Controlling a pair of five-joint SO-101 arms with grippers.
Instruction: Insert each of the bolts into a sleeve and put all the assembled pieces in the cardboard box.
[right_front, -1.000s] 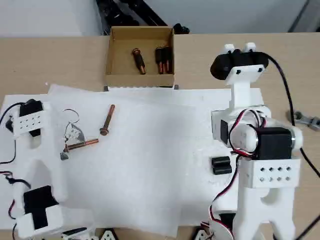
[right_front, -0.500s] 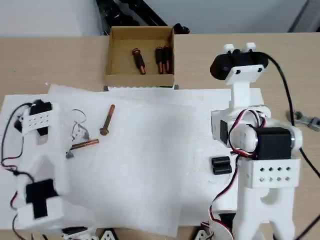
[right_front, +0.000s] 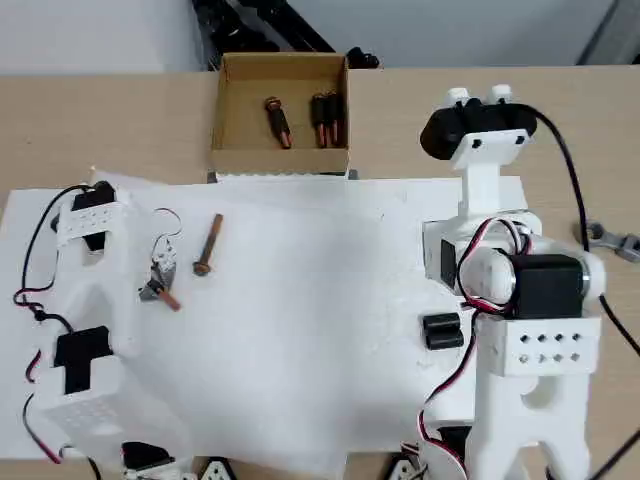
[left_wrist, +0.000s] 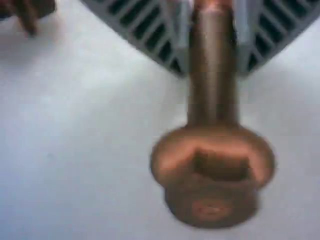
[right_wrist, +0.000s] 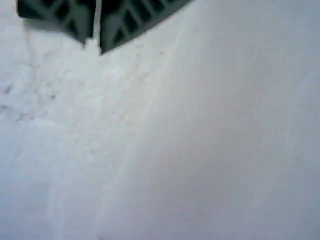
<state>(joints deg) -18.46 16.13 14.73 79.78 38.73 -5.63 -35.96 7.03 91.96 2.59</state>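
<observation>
At the left fingers: clamped tight on the shank of a copper bolt. The head hangs free past the tips, and the shank sits square in the middle of the grip.
On the foam sheet: from above, the held bolt pokes out low over the sheet on the left side. I cannot tell whether it touches.
Loose bolt: lying flat just beside the left fingers, head towards the arms' side, waiting its turn.
Cardboard box: at the far side of the counter, with assembled pieces already lying inside.
Right fingers: pressed together on nothing, low over the sheet, the arm folded up on its own side.
Dark pieces: two short ones sit by the right arm. They could be sleeves, but I cannot say for sure.
Step in hand: by my read, the bolt is grasped and needs carrying to a sleeve for insertion.
Doing it well: lift clear of the sheet first, keeping the clamp firm so the shank doesn't swivel. Bring the threaded end in line with the sleeve's bore, then push straight along that axis rather than at an angle.
Right arm's part: it likely needs to steady the sleeve so the push has something to work against.
Watch for: the held bolt brushing its loose neighbour on the way up, and soft foam letting parts roll.
</observation>
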